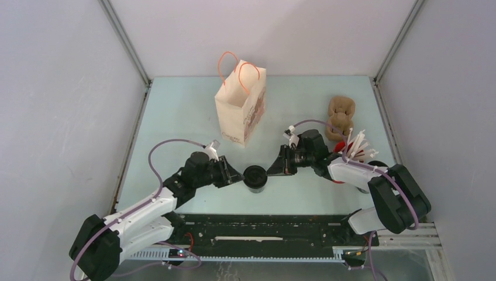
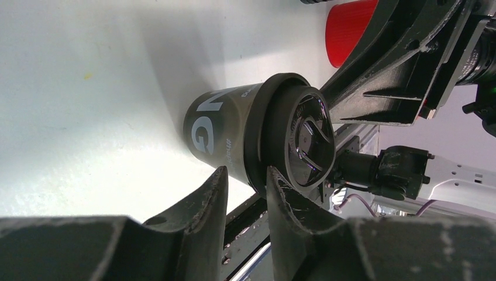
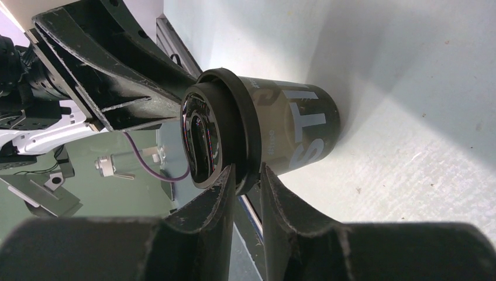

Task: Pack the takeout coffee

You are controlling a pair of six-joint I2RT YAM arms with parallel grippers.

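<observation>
Takeout coffee (image 1: 255, 177): grey-brown cup with a black lid, upright on the table (image 1: 175, 117), near the front edge, between the two arms. White lettering on its side shows in both wrist views.

Right end effector (image 1: 271, 170) comes at the cup from the right. In the right wrist view its two fingers sit on either side of the lid's rim with a gap still between them, so it is not yet grasping the takeout coffee by the lid rim.

Left end effector (image 1: 238, 174) is at the cup's left side. In the left wrist view its fingers (image 2: 202, 202) straddle the lid rim: one below the rim by the cup wall, one over the lid top. Some gap is visible, so I cannot tell whether it is clenched on the rim.

White paper bag (image 1: 240, 108) with orange handles stands open behind the cup, well apart. Red cup (image 2: 348, 32) with white sticks (image 1: 357, 146) is at the right, behind the right arm. Brown pulp carrier (image 1: 340, 117) lies further back on the right.
</observation>
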